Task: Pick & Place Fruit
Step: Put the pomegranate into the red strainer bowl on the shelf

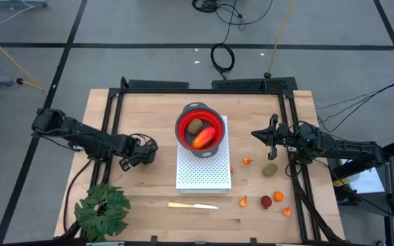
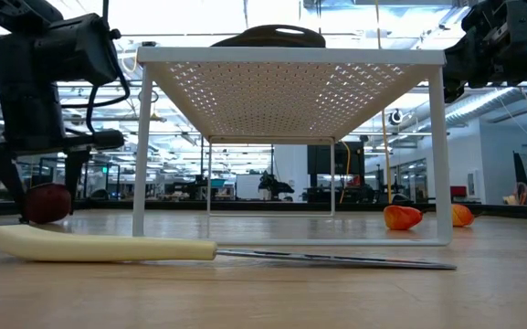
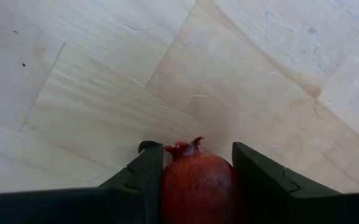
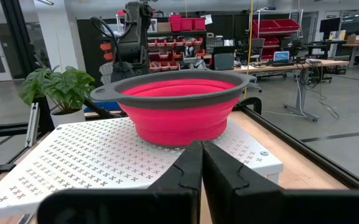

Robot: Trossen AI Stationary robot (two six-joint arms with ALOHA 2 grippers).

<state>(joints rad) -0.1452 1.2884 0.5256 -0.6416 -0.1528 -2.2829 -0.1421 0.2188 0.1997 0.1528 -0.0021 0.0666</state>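
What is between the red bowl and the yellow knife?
Only the white perforated stand the red bowl sits on, then bare wood before the knife; the high view shows it.

matt wood table (image 1: 149,188), perforated metal rack (image 1: 203,171) (white)

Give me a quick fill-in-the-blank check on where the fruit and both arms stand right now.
1. The left gripper has a dark red ball between its ____.
2. The red bowl sits on the white ____.
3. The right gripper is ____ and holds nothing.
4. The yellow-handled knife lies on the ____.

Missing words: jaws; rack; shut; table
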